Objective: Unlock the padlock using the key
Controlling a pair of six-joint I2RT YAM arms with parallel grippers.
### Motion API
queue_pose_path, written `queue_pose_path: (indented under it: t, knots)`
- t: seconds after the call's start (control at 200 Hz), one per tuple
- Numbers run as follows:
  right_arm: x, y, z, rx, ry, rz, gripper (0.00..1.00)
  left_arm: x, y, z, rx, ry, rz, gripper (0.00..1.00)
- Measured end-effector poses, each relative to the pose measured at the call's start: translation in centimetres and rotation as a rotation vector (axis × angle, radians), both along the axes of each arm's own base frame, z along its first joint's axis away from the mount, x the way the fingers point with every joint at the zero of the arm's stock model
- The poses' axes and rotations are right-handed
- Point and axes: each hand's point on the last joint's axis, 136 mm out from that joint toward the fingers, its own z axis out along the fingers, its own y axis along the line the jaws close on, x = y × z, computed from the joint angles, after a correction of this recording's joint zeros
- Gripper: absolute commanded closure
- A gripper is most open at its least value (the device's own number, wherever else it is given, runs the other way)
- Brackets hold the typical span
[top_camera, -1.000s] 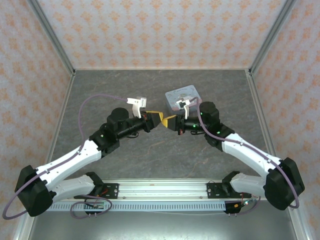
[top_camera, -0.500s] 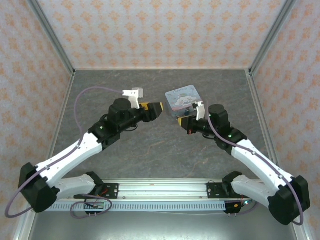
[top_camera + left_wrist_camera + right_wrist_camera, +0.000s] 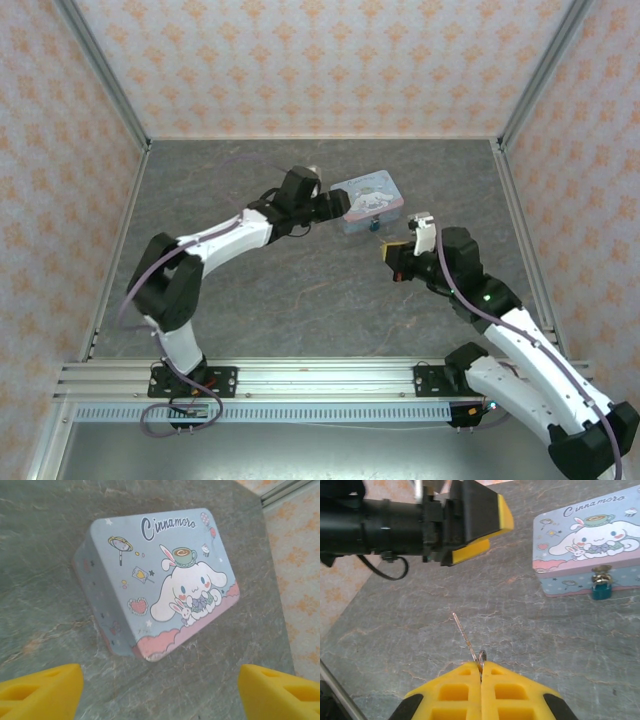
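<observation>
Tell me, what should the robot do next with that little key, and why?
Probably swing the right pincer toward the padlock: it is shut on the key, whose tip points off to one side, while the padlock hangs on the cartoon tin's side, well apart from it.

Both arms have white shells over their long links and matte black housings at the joints. A mauve left cable [image 3: 130,285] loops off the side of the left arm [image 3: 215,240]. A matching right cable [image 3: 447,275] runs along the right arm [image 3: 520,345], which also has a small green light [image 3: 487,296] on a black joint and a white bracket [image 3: 421,228] at the wrist. Black bases [image 3: 185,380] bolt to a silver rail [image 3: 320,378] at the table's near edge. The left gripper [image 3: 160,695] has a black body and yellow fingers [image 3: 42,690]. The right gripper [image 3: 481,666] has yellow fingers [image 3: 455,692] moulded with square pockets, with black pieces at the outer corners.
</observation>
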Motion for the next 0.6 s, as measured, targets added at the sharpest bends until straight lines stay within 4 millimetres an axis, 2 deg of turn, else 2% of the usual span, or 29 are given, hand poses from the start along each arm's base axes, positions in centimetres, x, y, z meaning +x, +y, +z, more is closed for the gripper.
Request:
queue_pose_path:
  t: [0.165, 0.345, 0.601]
  knots:
    - [-0.4, -0.7, -0.8, -0.025, 0.007, -0.016, 1.00, 1.6, -1.5, -3.8, 0.006, 0.091, 0.010, 0.18]
    - [-0.6, -1.1, -2.7, -0.064, 0.042, -0.023, 1.00, 1.9, -2.1, -7.4, 0.012, 0.182, 0.024, 0.18]
    - [-0.5, -1.4, -3.1, -0.088, 0.042, -0.036, 1.00, 1.7, -2.0, -7.8, 0.025, 0.224, 0.033, 0.18]
